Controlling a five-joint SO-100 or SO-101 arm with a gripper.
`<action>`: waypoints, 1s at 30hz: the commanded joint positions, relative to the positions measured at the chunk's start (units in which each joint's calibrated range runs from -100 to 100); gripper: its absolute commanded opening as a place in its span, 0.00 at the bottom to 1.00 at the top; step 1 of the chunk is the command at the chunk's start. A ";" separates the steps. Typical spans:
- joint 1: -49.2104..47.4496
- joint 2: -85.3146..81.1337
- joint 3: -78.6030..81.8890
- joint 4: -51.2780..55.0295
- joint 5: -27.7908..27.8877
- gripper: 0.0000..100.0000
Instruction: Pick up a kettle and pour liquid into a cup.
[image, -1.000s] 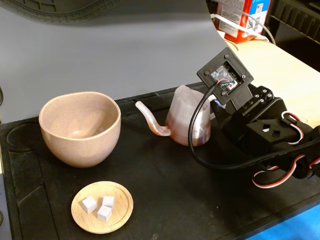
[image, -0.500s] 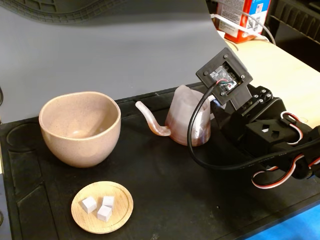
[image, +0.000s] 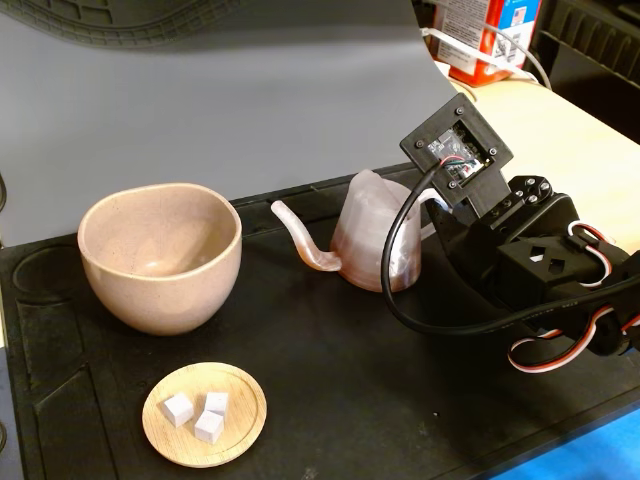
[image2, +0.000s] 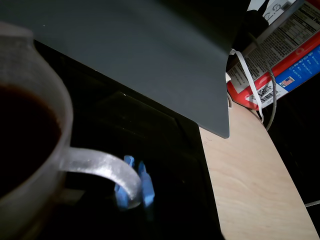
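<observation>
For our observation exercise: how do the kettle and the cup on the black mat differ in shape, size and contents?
The kettle is conical with a long curved spout and a loop handle; the cup is rounded and handleless. The cup is wider than the kettle. The kettle holds dark liquid, while the cup looks empty. Both are pinkish and stand upright.

A wooden saucer (image: 205, 414) holding three white cubes (image: 198, 413) lies on the black mat (image: 330, 380).

1. A black moulded mat (image: 330, 400) carries everything.
2. Far left – the cup (image: 160, 255).
3. Near left – a wooden saucer (image: 250, 410) holding white cubes (image: 198, 412).
4. Centre – the kettle (image: 375, 240), upright, spout pointing left.
</observation>
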 joint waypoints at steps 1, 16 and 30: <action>0.50 -0.62 -0.91 -1.03 -0.14 0.01; -0.95 -16.07 9.98 -0.17 -2.82 0.01; -3.92 -41.15 16.33 16.26 -3.76 0.01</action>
